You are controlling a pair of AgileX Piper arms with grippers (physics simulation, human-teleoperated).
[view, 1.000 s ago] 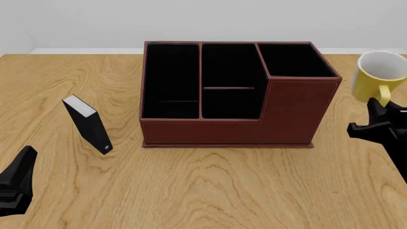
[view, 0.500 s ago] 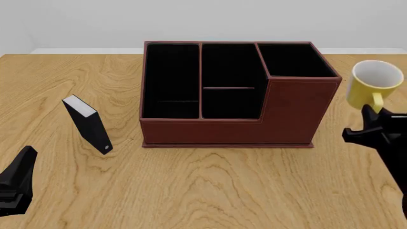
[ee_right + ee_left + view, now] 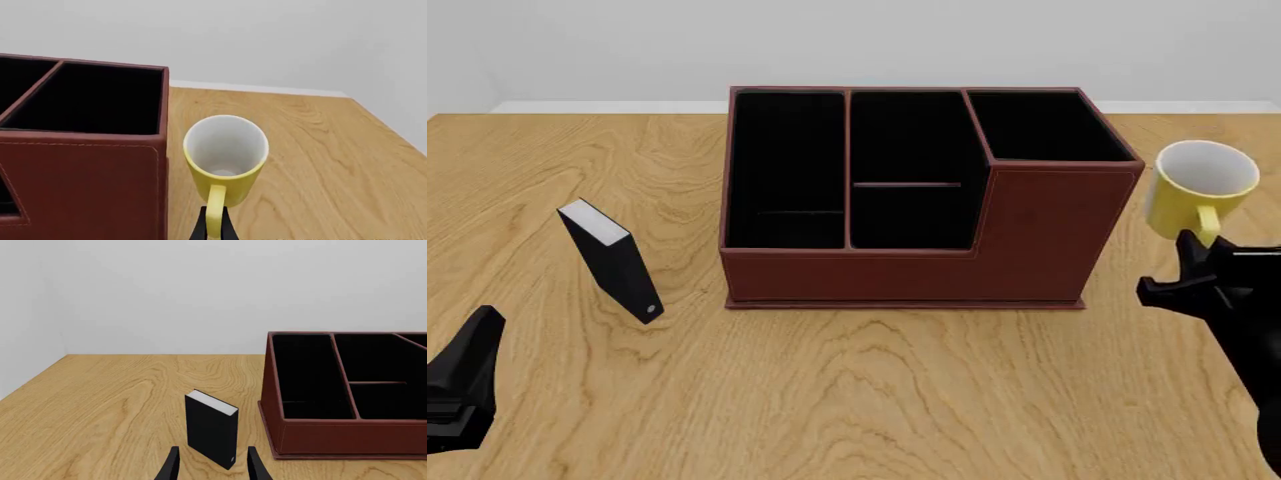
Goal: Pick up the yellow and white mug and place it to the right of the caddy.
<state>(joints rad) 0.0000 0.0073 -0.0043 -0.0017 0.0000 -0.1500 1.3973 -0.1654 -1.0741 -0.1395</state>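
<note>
Left wrist view first: my left gripper [image 3: 212, 469] had its two fingertips spread with nothing between them, pointed at the small black-and-white box [image 3: 211, 435] standing on the wooden table [image 3: 100, 405]. The caddy [image 3: 347, 405] sat off to one side of it. No mug anywhere in this view, so that arm wasn't in the game.

Front view: the yellow and white mug [image 3: 1197, 192] was just beside the caddy's [image 3: 921, 190] right wall, level with its taller corner section, mouth tilted toward the camera and handle pointing down at my right gripper [image 3: 1198, 272]. The mug lay straight ahead of that gripper, and I couldn't tell whether its base was touching the table yet. The left gripper [image 3: 465, 375] sat parked at the near left corner, well apart from everything, so the right arm was by far the nearer one.

Right wrist view: the right gripper [image 3: 214, 226] had its fingers pinched on the mug's [image 3: 225, 159] yellow handle, with the mug's long axis running away along the fingers and the white inside facing me. The caddy [image 3: 87, 150] wall stood close alongside with a thin gap. My guess was the next move only needed a straight drop and a release.

Count: one mug, one caddy, one small box, two grippers.
</note>
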